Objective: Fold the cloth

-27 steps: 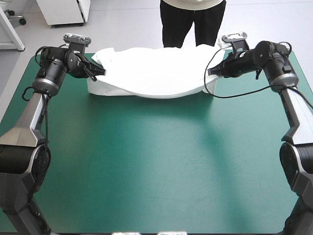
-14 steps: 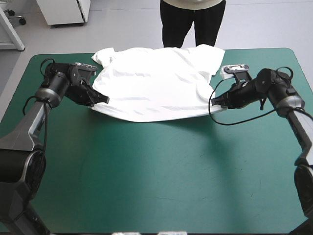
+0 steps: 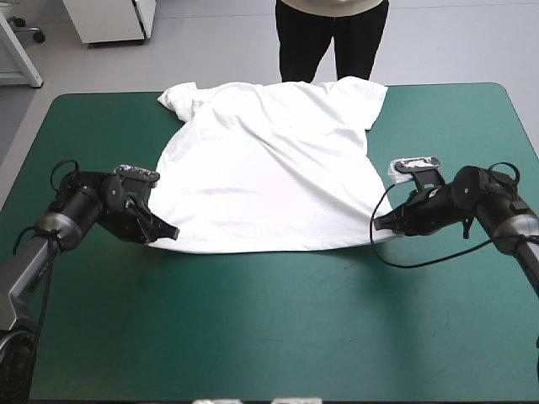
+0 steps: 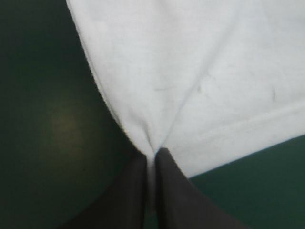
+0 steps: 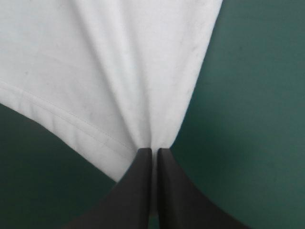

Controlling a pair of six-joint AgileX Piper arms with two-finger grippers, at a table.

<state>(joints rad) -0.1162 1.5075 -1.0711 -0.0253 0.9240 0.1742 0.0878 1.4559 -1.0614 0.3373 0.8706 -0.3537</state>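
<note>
- Black fingers of the left gripper (image 3: 171,231) sit low over the table's left side, clamped on the near left corner of the T-shirt (image 3: 269,160). In the left wrist view the two fingers all but meet, with a thin fold of white cloth pinched between them.
- White and short-sleeved, the T-shirt is spread out over the teal-green cover (image 3: 269,328) with its near hem held up off it, reaching from the far edge to about mid-table. Its neck and sleeves are at the far edge, and its hem runs nearly straight from one gripper to the other. Soft wrinkles slant down from the shoulders.
- Low over the right side, the right gripper (image 3: 379,225) grips the near right corner of the hem. In the right wrist view its fingers are nearly closed on the cloth, and creases fan away from the pinch beside the stitched hem.
</note>
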